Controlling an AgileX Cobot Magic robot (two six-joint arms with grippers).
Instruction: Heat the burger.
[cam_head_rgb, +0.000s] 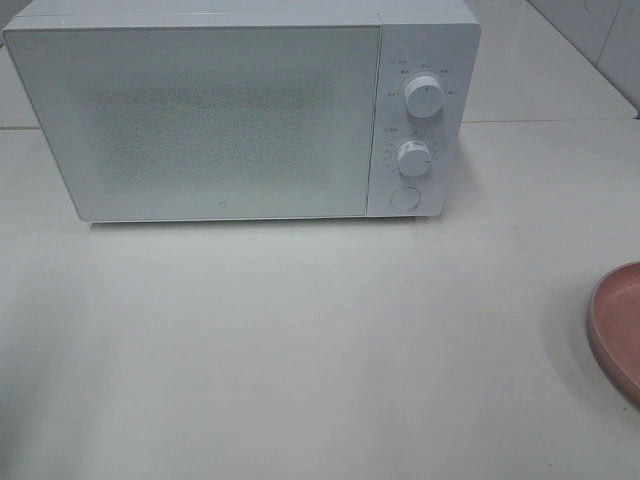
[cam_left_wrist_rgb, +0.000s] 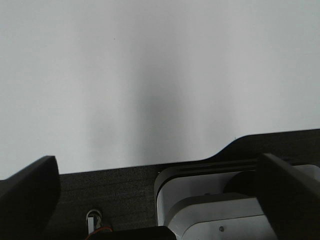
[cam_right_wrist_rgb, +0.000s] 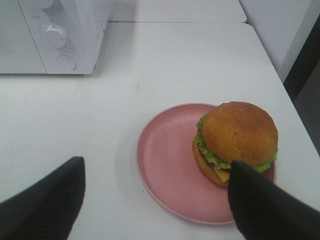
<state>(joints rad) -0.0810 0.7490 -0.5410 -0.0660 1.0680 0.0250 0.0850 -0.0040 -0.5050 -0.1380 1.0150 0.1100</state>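
Exterior high view: a pale, off-white table (cam_head_rgb: 300, 350) filled most of the scene. A white microwave (cam_head_rgb: 240, 110) stood at the far side, door closed, the door panel frosted and speckled. On its control strip sat two round knobs, the upper knob (cam_head_rgb: 424, 97) above the lower knob (cam_head_rgb: 412, 157), with a round button (cam_head_rgb: 404, 197) beneath them. At the right edge, part of a pink plate (cam_head_rgb: 618, 325) showed, cut off by the border. No arm or gripper appeared in this view, and the burger was out of it.

Left wrist view: a plain light-grey surface (cam_left_wrist_rgb: 150, 75) filled the upper part, with a soft vertical shadow down the middle. Below it ran a dark base (cam_left_wrist_rgb: 120, 192) carrying a white rounded housing (cam_left_wrist_rgb: 210, 210). The left gripper (cam_left_wrist_rgb: 160, 200) showed its two dark fingers (cam_left_wrist_rgb: 27, 192) at the outer edges, spread wide, with nothing between them.

Right wrist view: the white table (cam_right_wrist_rgb: 150, 75) again, with the corner of the microwave (cam_right_wrist_rgb: 55, 35) and its knobs at the far side. The pink plate (cam_right_wrist_rgb: 170, 165) lay near the table's edge. The burger (cam_right_wrist_rgb: 235, 142) sat on the plate, off-centre towards one rim: brown domed bun, green lettuce, yellow cheese, a hint of red. The right gripper (cam_right_wrist_rgb: 160, 200) hung above the plate, its dark fingers (cam_right_wrist_rgb: 47, 205) spread apart. One finger overlapped the burger's edge in the picture; contact could not be told. Nothing was held.
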